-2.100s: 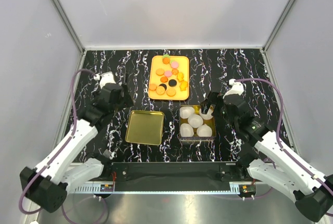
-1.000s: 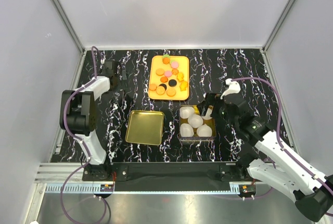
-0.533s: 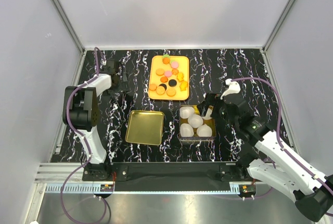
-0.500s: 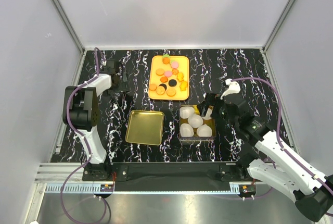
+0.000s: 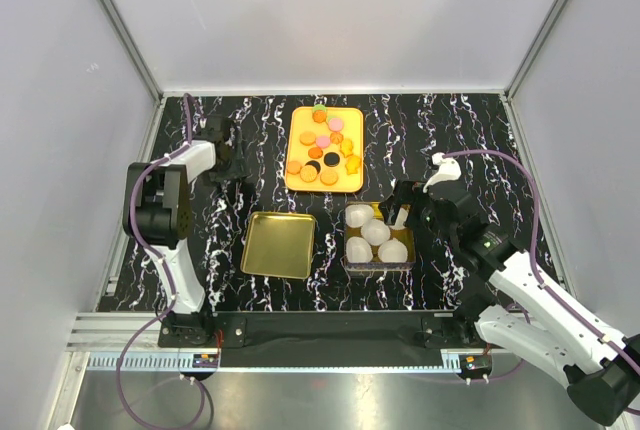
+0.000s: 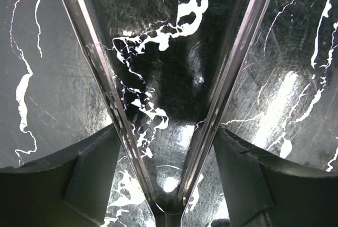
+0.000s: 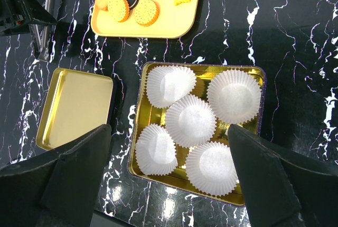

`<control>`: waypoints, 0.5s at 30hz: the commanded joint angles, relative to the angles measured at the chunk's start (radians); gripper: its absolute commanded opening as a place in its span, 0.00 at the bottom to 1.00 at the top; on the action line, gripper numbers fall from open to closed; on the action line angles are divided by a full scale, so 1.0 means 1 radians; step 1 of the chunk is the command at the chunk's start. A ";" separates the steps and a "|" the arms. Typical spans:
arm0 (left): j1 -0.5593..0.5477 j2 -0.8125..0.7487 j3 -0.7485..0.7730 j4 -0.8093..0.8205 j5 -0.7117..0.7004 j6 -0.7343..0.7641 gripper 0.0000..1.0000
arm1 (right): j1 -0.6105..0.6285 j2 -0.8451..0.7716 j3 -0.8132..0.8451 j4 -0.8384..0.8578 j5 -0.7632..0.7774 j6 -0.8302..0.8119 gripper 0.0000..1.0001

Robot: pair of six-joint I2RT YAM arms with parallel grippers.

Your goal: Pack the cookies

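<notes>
The cookies [image 5: 322, 148] are mostly orange discs, with a few pink, black and yellow ones. They lie on a yellow tray [image 5: 347, 182] at the back centre, whose near cookies [image 7: 138, 8] also show in the right wrist view. My left gripper [image 5: 232, 150] is stretched to the back left. It is down over metal tongs [image 6: 113, 105] lying on the table, one finger [image 6: 90, 179] against each spread arm. My right gripper [image 7: 169, 129] hangs open over a gold box [image 7: 138, 132] of white paper cups [image 7: 191, 120], holding nothing.
A gold lid [image 5: 279, 244] lies left of the gold box [image 5: 378, 235] on the black marbled table [image 5: 460, 140]. Grey walls enclose the back and both sides. In the right wrist view the tongs [image 7: 45, 26] lie left of the yellow tray [image 7: 174, 21].
The left arm has come down towards the table at the back left. Its fingers have narrowed onto the tongs. The right arm has barely moved.
</notes>
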 commanded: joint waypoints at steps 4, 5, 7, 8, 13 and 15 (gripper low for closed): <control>0.004 0.001 0.024 -0.002 0.006 0.003 0.60 | 0.004 -0.001 -0.007 0.038 -0.008 0.007 1.00; 0.004 -0.009 0.029 -0.002 0.007 0.003 0.60 | 0.005 -0.001 -0.007 0.038 -0.009 0.007 1.00; 0.004 -0.055 0.036 -0.003 0.015 0.003 0.56 | 0.005 0.004 -0.006 0.043 -0.012 0.007 1.00; 0.003 -0.071 0.049 -0.005 0.015 0.004 0.56 | 0.004 0.007 -0.004 0.044 -0.014 0.005 1.00; 0.000 -0.157 0.110 -0.081 0.004 -0.013 0.51 | 0.004 0.022 -0.001 0.054 -0.015 0.002 1.00; -0.006 -0.198 0.115 -0.101 -0.006 -0.020 0.50 | 0.004 0.028 0.005 0.058 -0.017 0.004 1.00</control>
